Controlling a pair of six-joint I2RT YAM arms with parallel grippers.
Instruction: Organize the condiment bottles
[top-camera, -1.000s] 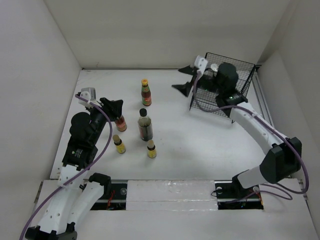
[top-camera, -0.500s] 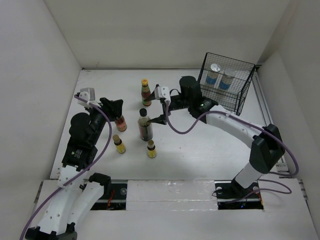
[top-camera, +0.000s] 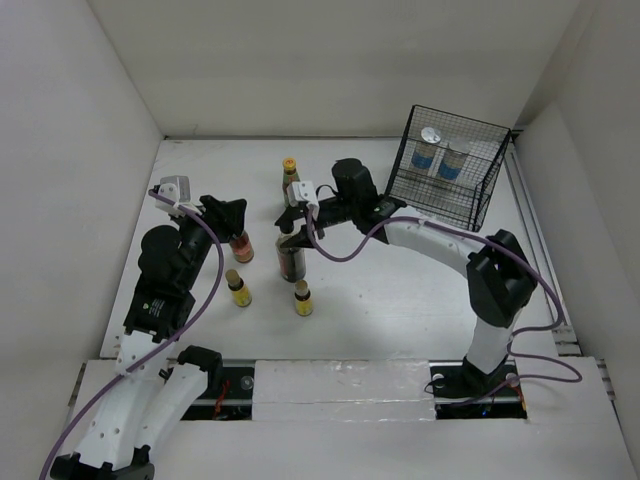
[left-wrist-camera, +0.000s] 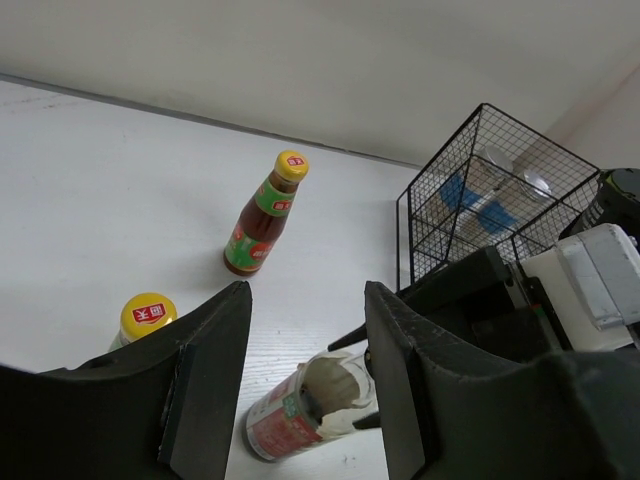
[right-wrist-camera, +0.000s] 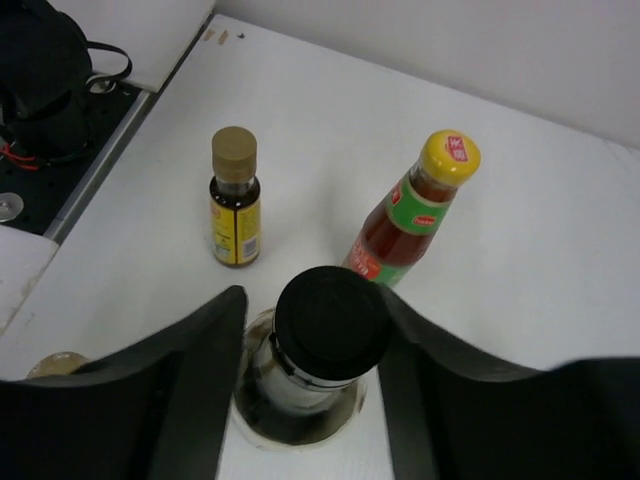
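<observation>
A dark black-capped bottle (top-camera: 290, 258) stands mid-table. My right gripper (top-camera: 292, 212) straddles its cap (right-wrist-camera: 330, 320): the right finger touches the cap and a narrow gap shows at the left finger, so it is open. My left gripper (top-camera: 228, 212) hangs open and holds nothing, just behind a yellow-capped red sauce bottle (top-camera: 241, 246), whose cap (left-wrist-camera: 147, 315) lies outside the left finger. A second red sauce bottle (top-camera: 290, 172) stands further back. Two tiny yellow bottles (top-camera: 237, 288) (top-camera: 303, 298) stand nearer the front. Two white shakers (top-camera: 431, 150) (top-camera: 455, 158) sit in the basket.
The black wire basket (top-camera: 480, 205) stands at the back right, close to the right wall. White walls close the table on the left, back and right. The right arm (top-camera: 430, 235) stretches across the middle from the right side.
My right arm swung from the basket left to the dark bottle, opened wide on the way, and its jaws have narrowed around the cap. The left arm stayed put.
</observation>
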